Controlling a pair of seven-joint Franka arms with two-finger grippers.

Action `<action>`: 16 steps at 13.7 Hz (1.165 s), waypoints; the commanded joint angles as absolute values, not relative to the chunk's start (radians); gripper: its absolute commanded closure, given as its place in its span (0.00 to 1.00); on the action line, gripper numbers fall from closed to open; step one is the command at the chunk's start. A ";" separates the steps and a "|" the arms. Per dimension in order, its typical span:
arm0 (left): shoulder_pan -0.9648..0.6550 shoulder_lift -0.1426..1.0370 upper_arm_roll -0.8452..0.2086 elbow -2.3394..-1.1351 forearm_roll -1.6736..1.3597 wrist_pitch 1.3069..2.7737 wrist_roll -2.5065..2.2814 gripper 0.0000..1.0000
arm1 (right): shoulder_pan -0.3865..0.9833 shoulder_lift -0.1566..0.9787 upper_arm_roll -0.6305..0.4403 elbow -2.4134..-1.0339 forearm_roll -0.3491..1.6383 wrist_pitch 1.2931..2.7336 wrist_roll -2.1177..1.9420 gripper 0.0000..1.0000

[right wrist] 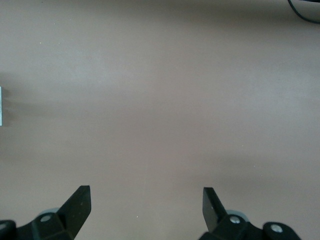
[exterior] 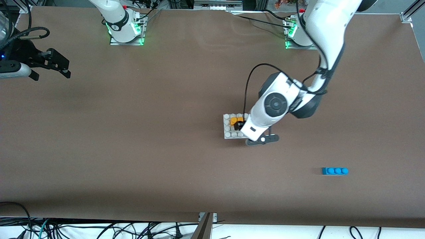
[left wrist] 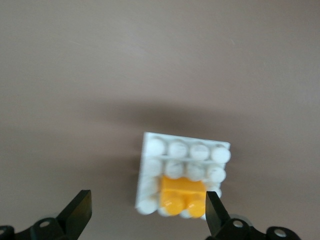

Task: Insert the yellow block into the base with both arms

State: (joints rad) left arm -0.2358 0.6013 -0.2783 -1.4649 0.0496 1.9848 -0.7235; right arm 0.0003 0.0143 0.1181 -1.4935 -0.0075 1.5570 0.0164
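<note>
The yellow block (exterior: 235,120) sits on the white base (exterior: 229,133), on the studs one row in from the edge toward the arm bases. My left gripper (exterior: 239,126) hovers well above the base and is mostly hidden under its own wrist. In the left wrist view the left gripper (left wrist: 147,201) is open and empty. Both fingers are well above the yellow block (left wrist: 182,194) on the base (left wrist: 154,148). My right gripper (exterior: 51,73) waits open and empty over the right arm's end of the table, and it shows in its own view (right wrist: 146,194) above bare table.
A longer blue three-stud brick (exterior: 334,171) lies on the brown table (exterior: 132,149), nearer the front camera than the base and toward the left arm's end. Cables hang along the table's front edge.
</note>
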 commanded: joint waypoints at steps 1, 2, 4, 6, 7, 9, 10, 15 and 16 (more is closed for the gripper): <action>-0.140 0.461 -0.285 -1.494 0.044 1.863 -0.713 0.00 | -0.005 0.008 0.121 -1.489 -0.005 1.562 0.005 0.01; -0.106 0.419 -0.285 -1.494 0.044 1.820 -0.712 0.00 | -0.005 0.008 0.121 -1.489 -0.006 1.562 0.005 0.01; -0.025 0.347 -0.287 -1.494 0.044 1.755 -0.660 0.00 | -0.005 0.008 0.121 -1.489 -0.006 1.562 0.005 0.01; 0.075 0.307 -0.285 -1.494 0.006 1.715 -0.525 0.00 | -0.005 0.009 0.121 -1.489 -0.006 1.571 0.005 0.01; 0.121 0.290 -0.285 -1.494 -0.006 1.706 -0.462 0.00 | -0.005 0.009 0.121 -1.489 -0.008 1.580 0.005 0.01; 0.205 0.270 -0.288 -1.494 -0.009 1.674 -0.350 0.00 | -0.005 0.009 0.121 -1.489 -0.008 1.597 0.005 0.01; 0.221 0.255 -0.285 -1.494 -0.027 1.672 -0.335 0.00 | -0.005 0.009 0.121 -1.489 -0.008 1.598 0.005 0.01; 0.259 0.166 -0.223 -1.550 -0.038 1.583 -0.192 0.00 | -0.006 0.009 0.118 -1.489 -0.028 1.611 0.005 0.01; 0.209 0.126 -0.165 -1.599 -0.040 1.589 -0.149 0.00 | -0.006 0.009 0.120 -1.489 -0.028 1.611 0.005 0.01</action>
